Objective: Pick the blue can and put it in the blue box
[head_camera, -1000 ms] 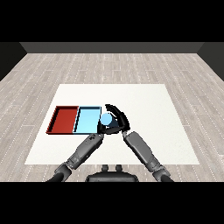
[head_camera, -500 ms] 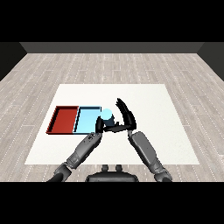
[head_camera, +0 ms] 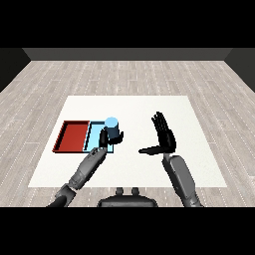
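The blue can [head_camera: 113, 129], dark-sided with a pale blue top, is held upright by my left hand above the right end of the light blue tray [head_camera: 94, 135]. My right hand [head_camera: 165, 138] is well to the can's right and apart from it, open, with its fingers straight up and its thumb pointing left. My left hand [head_camera: 103, 139] rests just in front of the can's left side, over the blue tray's near part, with its fingers curled around the can. The left hand hides the can's lower left side.
A red tray [head_camera: 72, 136] lies against the blue tray's left side. The white table [head_camera: 149, 112] stretches wide behind and to the right of the trays, with a grey plank floor around it.
My right hand has let go of the can, opened and moved away to the right. The can is now held by my left hand alone, over the blue tray. The left hand has moved left with the can.
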{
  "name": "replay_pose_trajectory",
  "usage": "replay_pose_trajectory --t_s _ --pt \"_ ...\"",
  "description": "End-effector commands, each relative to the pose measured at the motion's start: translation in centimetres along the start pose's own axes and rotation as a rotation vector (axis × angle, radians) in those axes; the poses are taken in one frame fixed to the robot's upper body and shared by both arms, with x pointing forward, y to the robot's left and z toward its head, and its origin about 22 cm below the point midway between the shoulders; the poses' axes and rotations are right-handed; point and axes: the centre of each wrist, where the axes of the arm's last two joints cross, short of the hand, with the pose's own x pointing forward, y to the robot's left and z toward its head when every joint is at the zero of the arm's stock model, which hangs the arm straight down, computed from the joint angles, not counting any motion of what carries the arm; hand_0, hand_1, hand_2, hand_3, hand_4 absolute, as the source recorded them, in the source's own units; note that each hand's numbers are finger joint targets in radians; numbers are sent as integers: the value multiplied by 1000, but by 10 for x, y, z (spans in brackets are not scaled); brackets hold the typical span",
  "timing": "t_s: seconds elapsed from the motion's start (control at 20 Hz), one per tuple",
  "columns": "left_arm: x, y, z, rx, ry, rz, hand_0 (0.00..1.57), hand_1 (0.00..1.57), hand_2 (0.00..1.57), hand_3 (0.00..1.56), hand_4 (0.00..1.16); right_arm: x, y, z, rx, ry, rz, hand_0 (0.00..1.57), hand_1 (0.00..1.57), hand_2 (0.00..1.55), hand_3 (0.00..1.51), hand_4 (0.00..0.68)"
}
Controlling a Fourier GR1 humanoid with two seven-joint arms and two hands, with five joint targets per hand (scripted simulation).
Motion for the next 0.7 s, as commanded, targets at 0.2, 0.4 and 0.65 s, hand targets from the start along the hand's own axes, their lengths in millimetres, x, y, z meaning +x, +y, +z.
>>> replay_pose_trajectory --t_s 0.2,0.4,0.65 --pt "-21 74 -20 144 143 -185 1532 1532 1537 1486 1128 9 -27 18 -101 -52 38 0 0 0 0 0" --pt "-33 100 -40 170 252 -282 1556 1556 1543 1463 1088 12 -30 33 -121 -48 5 0 0 0 0 0" --pt "-59 97 -37 105 375 -381 1571 1571 1565 1481 1051 3 -37 39 -153 -23 -13 0 0 0 0 0"
